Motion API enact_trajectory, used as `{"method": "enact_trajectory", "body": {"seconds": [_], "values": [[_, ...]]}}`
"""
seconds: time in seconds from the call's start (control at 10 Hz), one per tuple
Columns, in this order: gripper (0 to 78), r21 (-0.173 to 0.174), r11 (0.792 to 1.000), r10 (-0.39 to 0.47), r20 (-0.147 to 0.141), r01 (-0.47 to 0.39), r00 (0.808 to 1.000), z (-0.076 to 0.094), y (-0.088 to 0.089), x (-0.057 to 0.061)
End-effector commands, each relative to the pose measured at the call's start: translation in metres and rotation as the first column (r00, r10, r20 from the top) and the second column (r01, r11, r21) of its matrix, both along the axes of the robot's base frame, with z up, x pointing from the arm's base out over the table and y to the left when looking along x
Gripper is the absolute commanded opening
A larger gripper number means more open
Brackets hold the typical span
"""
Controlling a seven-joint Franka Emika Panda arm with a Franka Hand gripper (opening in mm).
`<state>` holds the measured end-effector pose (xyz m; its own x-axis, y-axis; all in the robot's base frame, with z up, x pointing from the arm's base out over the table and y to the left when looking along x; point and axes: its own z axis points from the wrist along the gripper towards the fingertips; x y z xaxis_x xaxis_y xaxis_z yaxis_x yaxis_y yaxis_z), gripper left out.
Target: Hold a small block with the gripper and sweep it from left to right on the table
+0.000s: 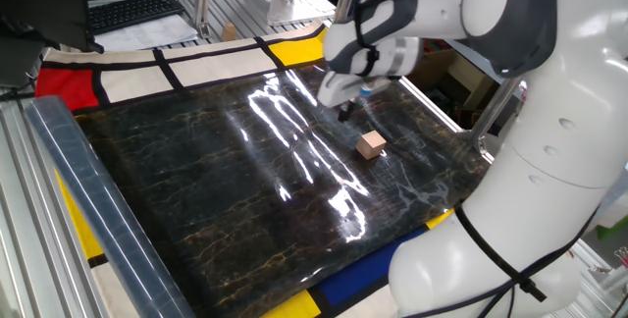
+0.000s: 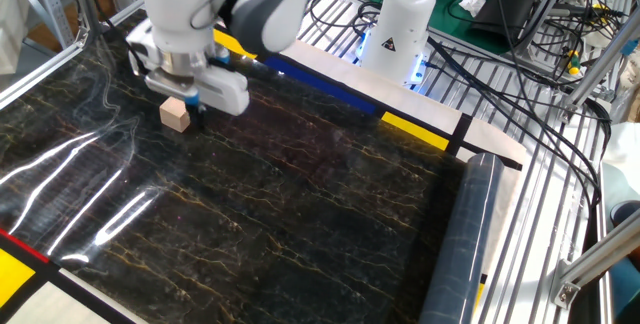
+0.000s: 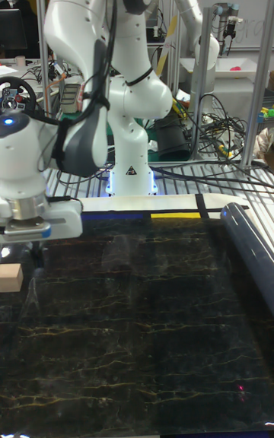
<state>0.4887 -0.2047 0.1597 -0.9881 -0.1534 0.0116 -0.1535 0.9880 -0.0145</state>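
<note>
The small block point(image 1: 371, 144) is a light tan wooden cube lying alone on the black marble-patterned table point(image 1: 216, 190). It also shows near the far left of the table point(image 2: 300, 214) as the block point(image 2: 176, 115), and at the left edge as the block point(image 3: 11, 277). My gripper point(image 1: 345, 112) hangs just above the table, a short way behind the block and apart from it. Its dark fingers look pressed together with nothing between them. In the other fixed view the gripper point(image 2: 197, 109) is right beside the block. In the tall view the gripper point(image 3: 34, 250) is plain to see at the left edge, partly cut off.
A clear rolled plastic tube point(image 1: 88, 210) lies along one table edge, also seen as the tube point(image 2: 468, 234). The robot base point(image 2: 400, 24) and loose cables point(image 2: 560, 114) stand beyond the far edge. Yellow, blue, red and white panels point(image 1: 128, 73) border the sheet.
</note>
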Motion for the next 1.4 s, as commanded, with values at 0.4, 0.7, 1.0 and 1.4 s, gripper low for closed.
{"method": "enact_trajectory", "body": {"seconds": [0.4, 0.7, 1.0, 1.4], "values": [[0.0, -0.011, 0.992, -0.127, -0.012, 0.126, 0.992, 0.006, -0.059, -0.074], [0.0, -0.004, 0.986, -0.169, 0.008, 0.169, 0.986, 0.004, -0.057, -0.076], [0.0, -0.016, 0.98, -0.196, 0.01, 0.196, 0.981, 0.004, -0.057, -0.076], [0.0, -0.01, 0.993, -0.116, -0.016, 0.116, 0.993, 0.004, -0.057, -0.076]]}}
